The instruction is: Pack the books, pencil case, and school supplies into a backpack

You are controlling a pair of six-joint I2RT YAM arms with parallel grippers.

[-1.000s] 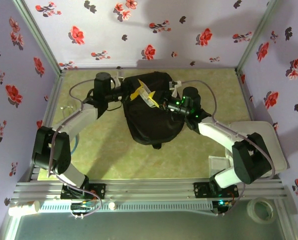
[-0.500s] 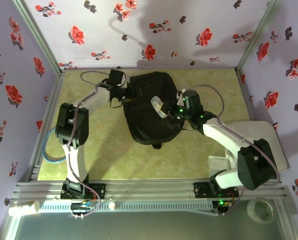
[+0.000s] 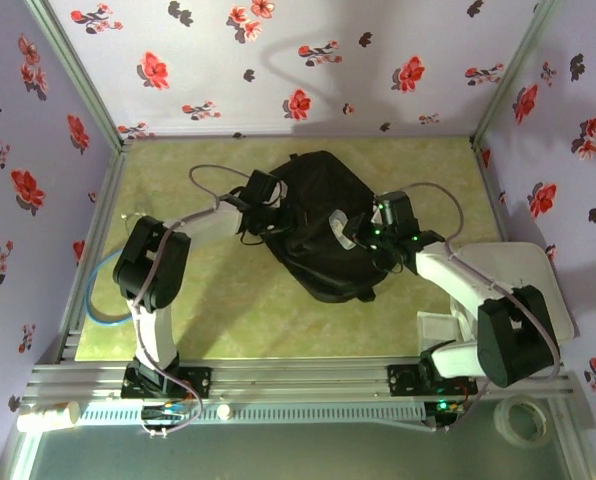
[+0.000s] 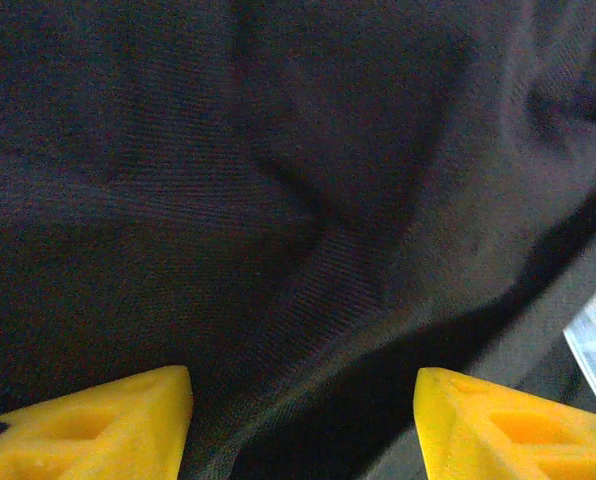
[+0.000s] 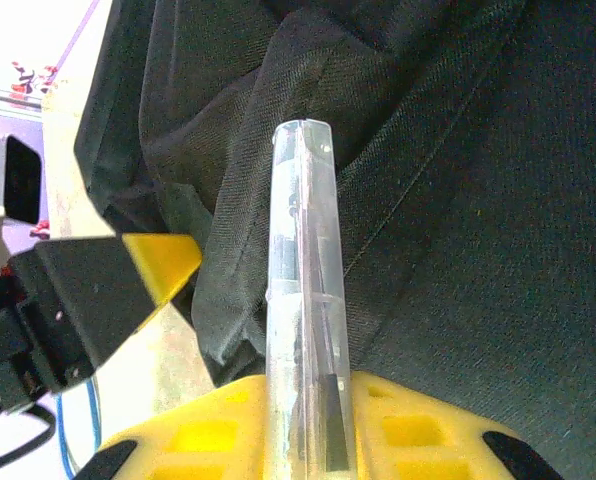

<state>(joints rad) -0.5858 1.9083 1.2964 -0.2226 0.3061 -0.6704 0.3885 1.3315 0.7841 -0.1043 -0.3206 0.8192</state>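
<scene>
Both at the backpack point(image 3: 323, 225) — left claw point(image 4: 300, 385) spread wide, right claw point(image 5: 303, 392) pinching the translucent pencil case point(image 5: 300, 250).

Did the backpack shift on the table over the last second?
Yes. The backpack has slid rightward, toward the right corner post, and its near end has swung right too. The green table now shows wider on its left.

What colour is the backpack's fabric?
The backpack is plain black with no pattern; its woven fabric shows best in the left wrist view.

No readable text anywhere
</scene>
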